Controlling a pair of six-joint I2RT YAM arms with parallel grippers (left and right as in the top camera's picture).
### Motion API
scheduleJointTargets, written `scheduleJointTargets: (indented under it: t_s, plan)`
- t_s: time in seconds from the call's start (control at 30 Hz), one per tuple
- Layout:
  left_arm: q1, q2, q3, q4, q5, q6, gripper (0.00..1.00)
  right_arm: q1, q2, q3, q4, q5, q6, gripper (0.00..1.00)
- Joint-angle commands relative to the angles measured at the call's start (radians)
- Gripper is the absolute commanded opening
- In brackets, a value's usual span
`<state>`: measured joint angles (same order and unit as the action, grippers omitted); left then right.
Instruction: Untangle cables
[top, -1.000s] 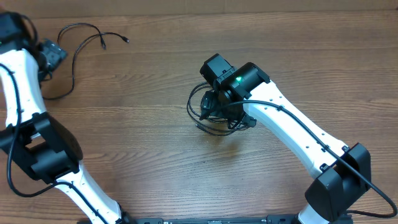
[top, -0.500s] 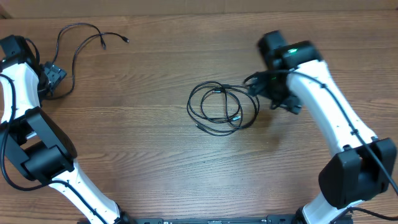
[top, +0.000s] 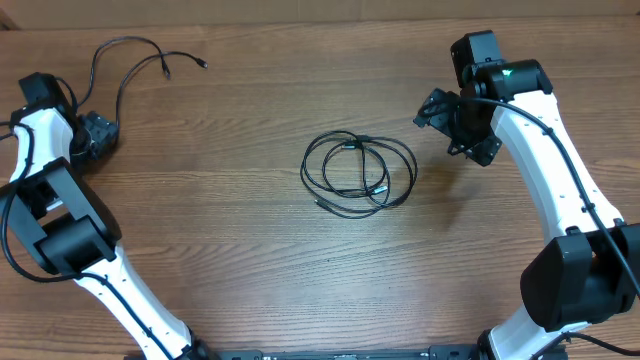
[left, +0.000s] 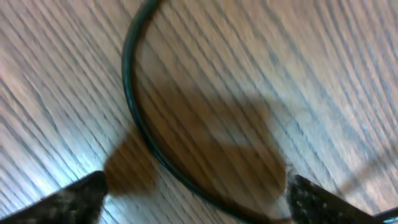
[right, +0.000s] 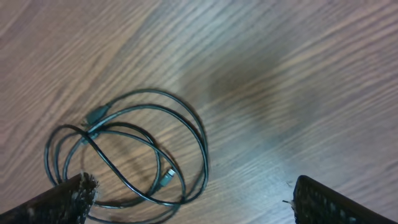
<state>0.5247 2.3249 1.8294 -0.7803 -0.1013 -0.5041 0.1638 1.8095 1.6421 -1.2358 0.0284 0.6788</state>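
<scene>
Right tool (top: 458, 128), jaws wide, beside coiled cables (top: 358, 172)

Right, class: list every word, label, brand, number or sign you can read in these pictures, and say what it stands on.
None: no text can be read in any view.
The table, the coiled cables, the loose cable and the left arm show no print.
The right arm shows only a green light.
The left wrist view is blurred.
</scene>
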Motion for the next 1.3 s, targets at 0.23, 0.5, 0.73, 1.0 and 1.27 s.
scheduleJointTargets:
  t_s: [0.23, 0.5, 0.73, 1.0, 1.27]
  plan:
    - [0.026, 0.040, -0.011, 0.024, -0.031, 0.136, 0.74, -0.003, -0.001, -0.002, 0.013, -0.005, -0.006, 1.00]
    - [0.025, 0.130, -0.011, 0.017, -0.059, 0.217, 0.29, -0.003, -0.001, -0.002, 0.013, -0.005, -0.006, 1.00]
    - [0.026, 0.134, -0.006, 0.029, -0.092, 0.271, 0.04, -0.003, -0.001, -0.002, 0.013, -0.005, -0.006, 1.00]
    - [0.026, 0.100, 0.196, 0.009, -0.100, 0.470, 0.04, -0.003, -0.001, -0.002, 0.013, -0.005, -0.006, 1.00]
    - [0.025, 0.065, 0.530, 0.010, -0.093, 0.328, 0.04, -0.003, -0.001, -0.002, 0.013, -0.005, -0.006, 1.00]
